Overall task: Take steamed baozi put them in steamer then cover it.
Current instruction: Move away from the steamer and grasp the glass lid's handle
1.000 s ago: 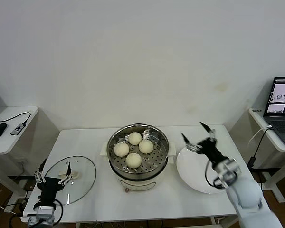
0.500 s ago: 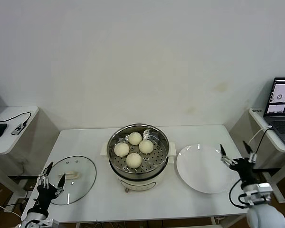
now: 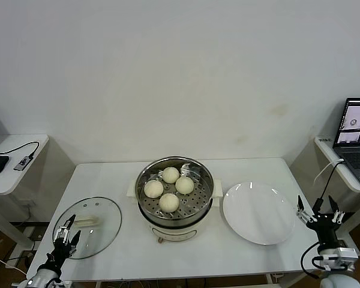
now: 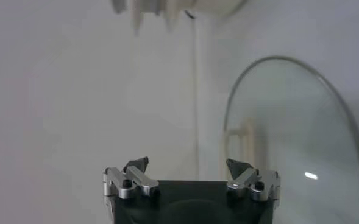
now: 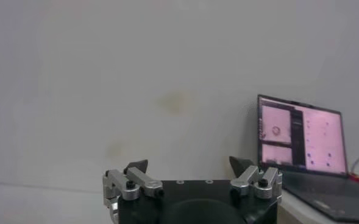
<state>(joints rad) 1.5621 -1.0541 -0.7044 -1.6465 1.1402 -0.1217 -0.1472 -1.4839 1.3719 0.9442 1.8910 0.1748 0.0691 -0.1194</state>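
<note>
Several pale baozi (image 3: 169,187) sit in the shiny steel steamer (image 3: 203,203) on its white cooker base at the table's middle. The glass cover (image 3: 102,225) with its cream bar handle lies flat on the table at the left; it also shows in the left wrist view (image 4: 295,158). My left gripper (image 3: 63,237) is open and empty, low at the cover's near left edge. My right gripper (image 3: 319,211) is open and empty, raised beyond the table's right edge, clear of the plate.
A flat white plate (image 3: 258,213) lies right of the steamer. A laptop (image 3: 355,139) stands on a side table at the right and shows in the right wrist view (image 5: 298,143). A side table (image 3: 12,159) with cables stands at the left.
Both arms have drawn back and down toward the near table corners: the right gripper left the plate and moved off the right edge, the left came down at the cover's near left edge.
</note>
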